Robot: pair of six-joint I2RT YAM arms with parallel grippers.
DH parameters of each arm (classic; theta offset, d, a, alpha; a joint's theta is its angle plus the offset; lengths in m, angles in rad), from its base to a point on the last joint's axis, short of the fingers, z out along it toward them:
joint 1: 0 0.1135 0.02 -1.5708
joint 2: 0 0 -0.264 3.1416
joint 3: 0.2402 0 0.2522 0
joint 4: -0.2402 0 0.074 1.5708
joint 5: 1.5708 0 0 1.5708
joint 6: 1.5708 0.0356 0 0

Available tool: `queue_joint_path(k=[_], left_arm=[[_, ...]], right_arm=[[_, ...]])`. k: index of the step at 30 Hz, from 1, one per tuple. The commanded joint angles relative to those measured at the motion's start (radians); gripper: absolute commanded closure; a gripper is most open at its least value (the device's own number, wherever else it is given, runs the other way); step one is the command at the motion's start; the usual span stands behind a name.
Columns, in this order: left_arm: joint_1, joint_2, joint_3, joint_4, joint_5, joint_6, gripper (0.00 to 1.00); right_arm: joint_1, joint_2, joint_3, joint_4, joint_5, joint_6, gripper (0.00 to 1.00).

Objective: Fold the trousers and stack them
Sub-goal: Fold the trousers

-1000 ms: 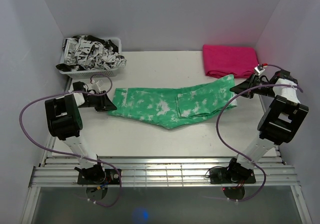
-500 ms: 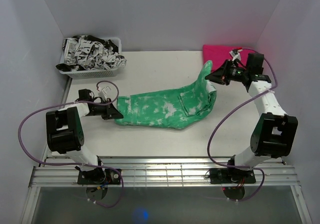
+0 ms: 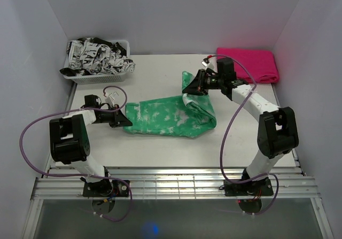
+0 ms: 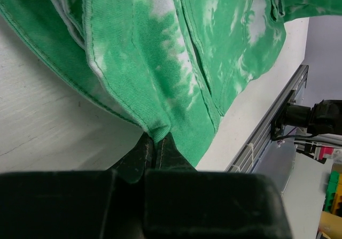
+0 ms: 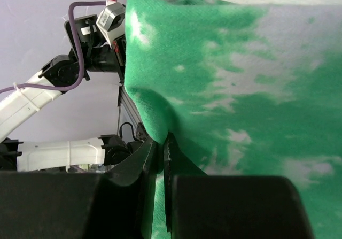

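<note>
Left gripper (image 4: 158,145) is pinching a seamed fold of the trousers (image 4: 176,52), cloth spreading beyond the fingers (image 4: 140,156) over the table (image 4: 48,137).

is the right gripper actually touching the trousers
Touching. The right wrist view shows the right gripper pinched shut on a fold of the trousers.

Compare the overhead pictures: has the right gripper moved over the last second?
Yes. The right gripper, shut on the trousers, has swung left, away from the pink cloth and towards the white basket.
</note>
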Motion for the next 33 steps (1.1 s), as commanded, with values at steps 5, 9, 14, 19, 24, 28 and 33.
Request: queue_joint_path(k=[5,9,14,19,24,28,33], left_arm=[[-0.012,0.013,0.002,0.018,0.054,-0.034,1.00],[-0.010,0.026,-0.004,0.016,0.045,-0.034,1.00],[-0.010,0.034,-0.002,0.015,0.042,-0.034,1.00],[-0.012,0.060,-0.003,0.021,0.039,-0.034,1.00],[-0.012,0.073,-0.004,0.027,0.029,-0.069,1.00],[-0.010,0.080,-0.004,0.033,0.014,-0.077,1.00],[-0.012,0.099,-0.007,0.050,0.019,-0.095,1.00]], right_arm=[[0.160,0.104,0.094,0.162,0.037,0.087,0.92],[0.223,0.172,0.138,0.191,0.052,0.113,0.92],[0.279,0.279,0.215,0.223,0.055,0.150,0.92],[0.332,0.328,0.243,0.258,0.043,0.186,0.92],[0.383,0.379,0.270,0.278,0.041,0.219,0.92],[0.405,0.417,0.290,0.287,0.044,0.248,0.92],[0.444,0.476,0.309,0.297,0.060,0.260,0.92]])
